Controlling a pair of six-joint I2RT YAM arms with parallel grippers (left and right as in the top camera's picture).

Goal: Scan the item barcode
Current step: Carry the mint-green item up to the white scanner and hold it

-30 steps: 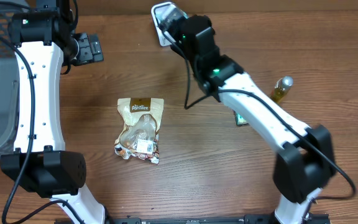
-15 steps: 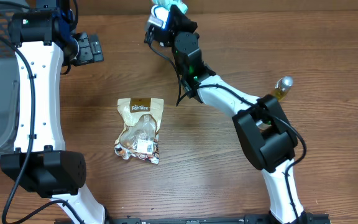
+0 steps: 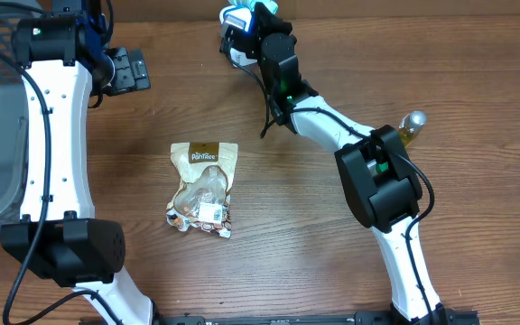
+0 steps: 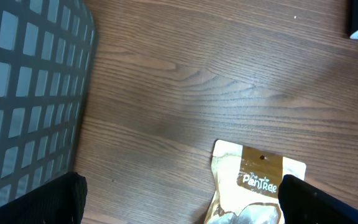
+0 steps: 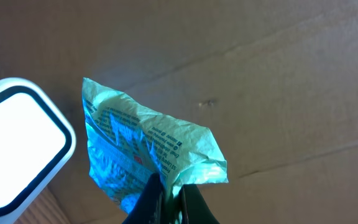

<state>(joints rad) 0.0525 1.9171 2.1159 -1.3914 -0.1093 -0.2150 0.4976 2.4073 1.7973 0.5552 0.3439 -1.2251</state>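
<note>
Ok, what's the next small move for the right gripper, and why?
Probably slide the green packet sideways over the white scanner: the right gripper is shut on it, but the packet hangs beside the scanner's face, not across it.

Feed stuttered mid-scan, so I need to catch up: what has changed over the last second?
The right arm folded its elbow inward, and the right tool, shut on the teal packet, lowered it beside the white scanner. Nothing taken or released. Left tool open and still; snack pouch and bottle unmoved.
</note>
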